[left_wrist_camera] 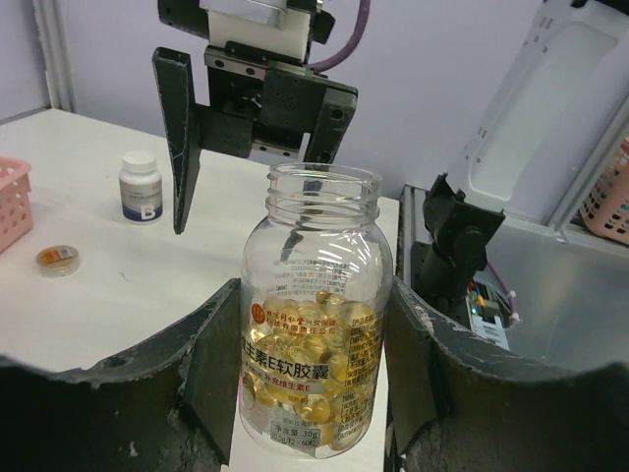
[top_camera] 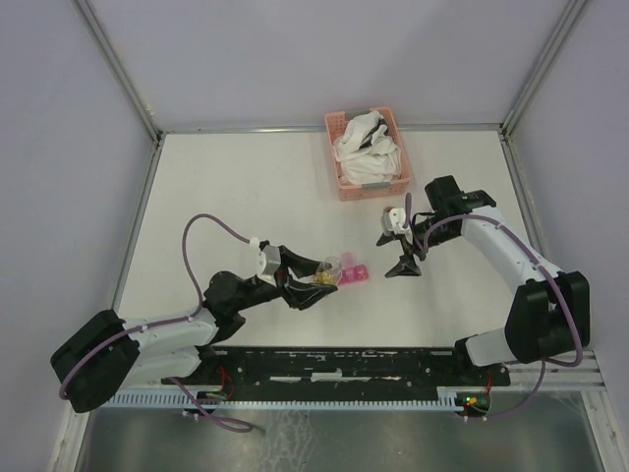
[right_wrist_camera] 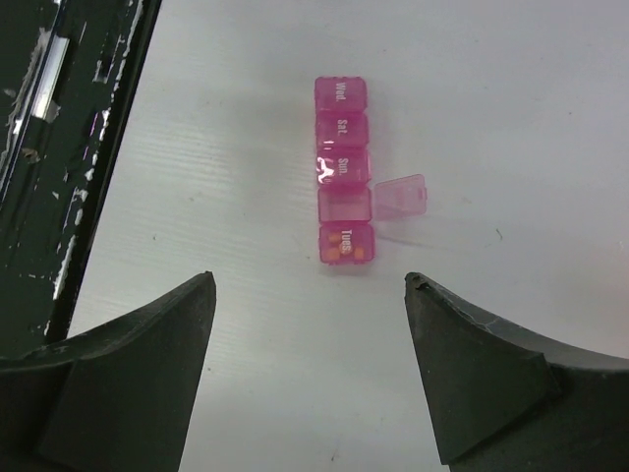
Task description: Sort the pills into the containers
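Note:
My left gripper [top_camera: 313,283] is shut on a clear round jar [left_wrist_camera: 314,324] with no lid. It holds the yellow-orange pills [left_wrist_camera: 314,344] as an amber mass in its lower half. In the top view the jar [top_camera: 327,270] hangs just left of the magenta-pink strip of containers [top_camera: 352,272]. In the right wrist view the strip [right_wrist_camera: 342,172] shows several compartments. One has its lid flipped open [right_wrist_camera: 401,195], and the nearest, marked Tues., holds orange pills [right_wrist_camera: 344,246]. My right gripper [right_wrist_camera: 310,324] is open and empty above the table, just right of the strip [top_camera: 396,251].
A pink lattice basket [top_camera: 336,122] with white cloth stands at the back. The left wrist view shows a white-capped white bottle [left_wrist_camera: 141,185] and a small round orange lid [left_wrist_camera: 57,259] on the table. The black rail [top_camera: 334,364] runs along the near edge.

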Controlling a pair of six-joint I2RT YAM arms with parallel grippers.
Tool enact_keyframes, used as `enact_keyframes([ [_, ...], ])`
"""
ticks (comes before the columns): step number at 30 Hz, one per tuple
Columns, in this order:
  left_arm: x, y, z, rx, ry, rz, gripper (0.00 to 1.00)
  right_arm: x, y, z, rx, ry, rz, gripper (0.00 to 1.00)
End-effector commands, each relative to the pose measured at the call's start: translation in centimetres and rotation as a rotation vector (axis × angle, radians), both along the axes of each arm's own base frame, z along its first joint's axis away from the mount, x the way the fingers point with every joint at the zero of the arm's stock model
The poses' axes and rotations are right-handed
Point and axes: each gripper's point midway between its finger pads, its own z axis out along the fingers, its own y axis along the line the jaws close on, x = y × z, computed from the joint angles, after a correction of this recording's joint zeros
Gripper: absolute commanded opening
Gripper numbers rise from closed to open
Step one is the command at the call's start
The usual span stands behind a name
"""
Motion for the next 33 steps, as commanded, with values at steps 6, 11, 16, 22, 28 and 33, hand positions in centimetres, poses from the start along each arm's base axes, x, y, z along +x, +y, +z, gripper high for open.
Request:
enact_keyframes([
  [6,0.7,0.1,2.6,-0.073,-0.086,0.032,0.03,0.7,1.0,1.8,0.023,-0.063,-0.014,0.86],
  [11,2.7,0.8,4.7,-0.206,-0.064,0.138,0.03,1.4,3.0,4.6,0.177,0.051,-0.142,0.87],
  [16,5.2,2.3,7.4,-0.34,-0.031,0.278,0.03,1.5,5.4,8.1,0.315,0.098,-0.181,0.87],
  [22,6.5,3.2,10.1,-0.445,0.004,0.34,0.03,0.9,8.3,10.5,0.37,0.197,-0.205,0.87],
  [28,6.4,2.9,11.5,-0.479,0.025,0.309,0.03,-0.1,10.9,13.1,0.462,0.287,-0.194,0.87],
  [33,6.1,2.8,12.0,-0.499,0.038,0.284,0.03,-0.9,12.0,14.0,0.474,0.304,-0.165,0.85],
])
